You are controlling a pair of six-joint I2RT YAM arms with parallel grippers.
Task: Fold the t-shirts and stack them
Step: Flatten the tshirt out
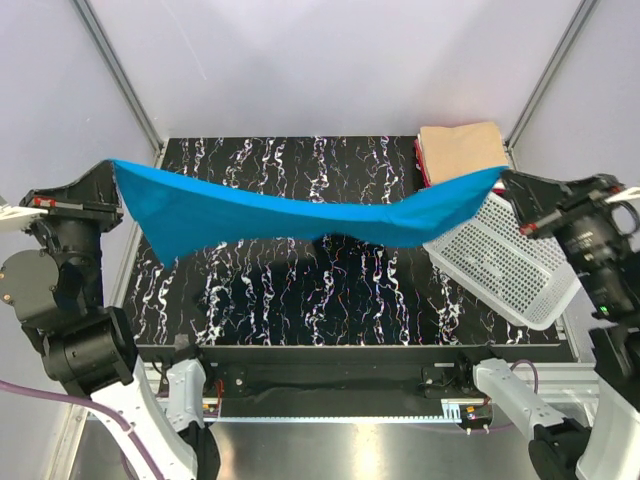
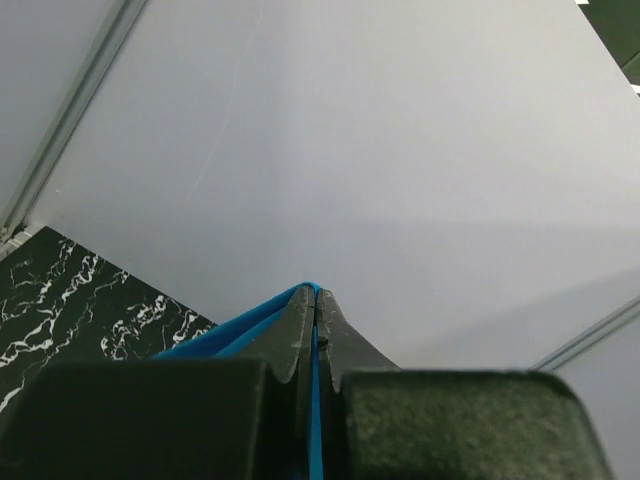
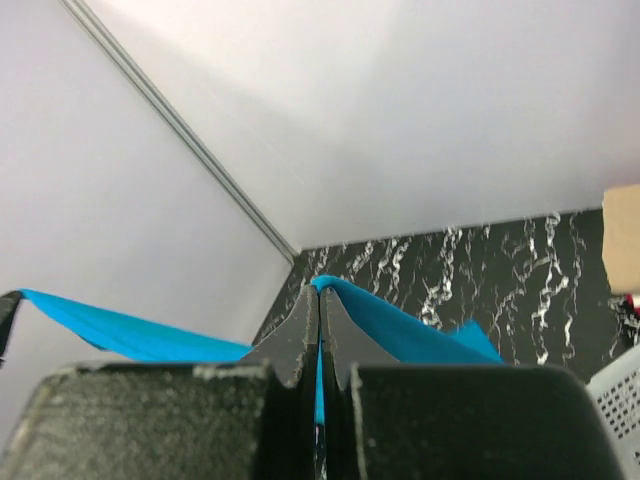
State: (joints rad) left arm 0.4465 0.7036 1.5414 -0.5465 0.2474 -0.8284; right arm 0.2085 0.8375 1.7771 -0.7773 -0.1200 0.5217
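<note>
The turquoise-blue t-shirt (image 1: 290,215) hangs stretched in the air across the black marbled table (image 1: 270,300), held at both ends. My left gripper (image 1: 112,165) is shut on its left corner, and the blue cloth (image 2: 240,325) shows pinched between the fingers (image 2: 300,330). My right gripper (image 1: 502,176) is shut on its right corner, with the cloth (image 3: 400,320) trailing from the closed fingers (image 3: 305,325). A tan folded tee (image 1: 462,150) lies at the back right on top of a red one (image 1: 423,165). The white tee shows only as an edge under the tan one.
A white perforated plastic basket (image 1: 510,265) lies tilted at the table's right edge, under the right gripper. Grey enclosure walls and frame posts (image 1: 120,75) close in the back and sides. The shirt casts a dark shadow on the table's middle.
</note>
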